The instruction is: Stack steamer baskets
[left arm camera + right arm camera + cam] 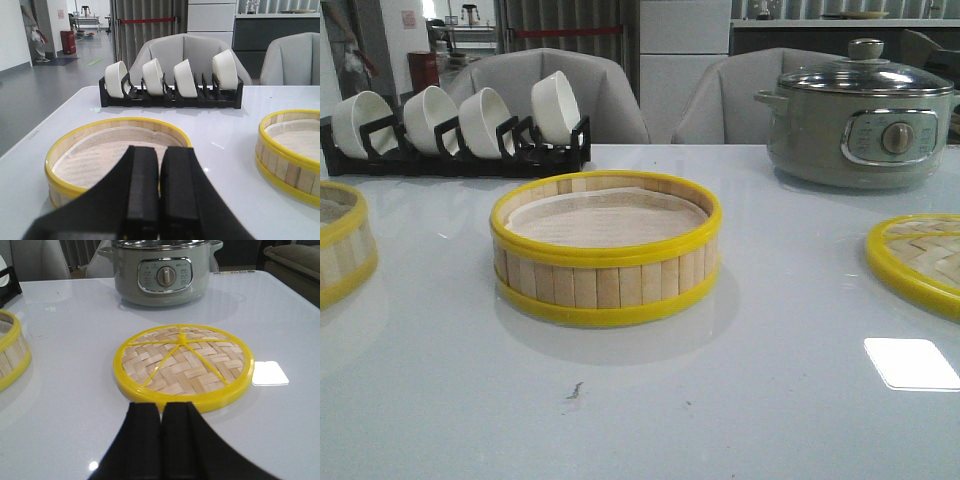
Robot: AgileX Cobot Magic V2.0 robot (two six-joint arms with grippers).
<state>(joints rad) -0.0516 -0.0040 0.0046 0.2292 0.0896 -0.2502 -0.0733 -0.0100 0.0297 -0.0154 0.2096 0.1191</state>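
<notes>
One steamer basket (605,250) with yellow rims and a white liner stands in the middle of the table; it also shows in the left wrist view (290,150) and in the right wrist view (10,355). A second steamer basket (340,250) stands at the left edge, and the left wrist view shows it (105,155) just beyond my left gripper (160,152). The left gripper is shut and empty, near that basket's rim. My right gripper (161,407) is shut and empty, just short of the woven lid (182,362). Neither gripper shows in the front view.
The flat woven-bamboo lid with a yellow rim (920,260) lies at the right. A grey-green electric pot (860,115) stands at the back right. A black rack (455,150) with several white bowls stands at the back left. Grey chairs stand behind the table.
</notes>
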